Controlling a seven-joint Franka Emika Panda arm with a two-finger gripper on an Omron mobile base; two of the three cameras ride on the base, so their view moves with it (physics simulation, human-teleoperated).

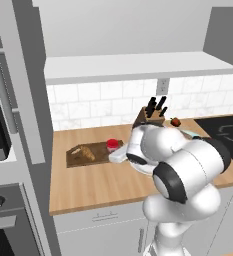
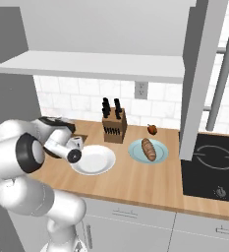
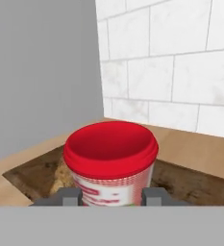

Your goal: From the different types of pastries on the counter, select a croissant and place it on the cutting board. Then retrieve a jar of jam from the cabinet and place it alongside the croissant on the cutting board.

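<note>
Mottled wooden cutting board (image 3: 190, 185), wood-grain counter (image 1: 103, 185), marbled tiles (image 3: 180, 62)

Hidden and cropped parts

The jar of jam (image 3: 110, 163) hid most of the croissant (image 3: 63, 177); the cutting board (image 3: 190, 182) was cut off below.

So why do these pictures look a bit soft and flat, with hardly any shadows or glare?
Left base view: even light, the jar of jam slightly blurred in the gripper over the cutting board. Right base view: the white plate shows no glare. Hand view: the jar is large and soft-edged.
</note>
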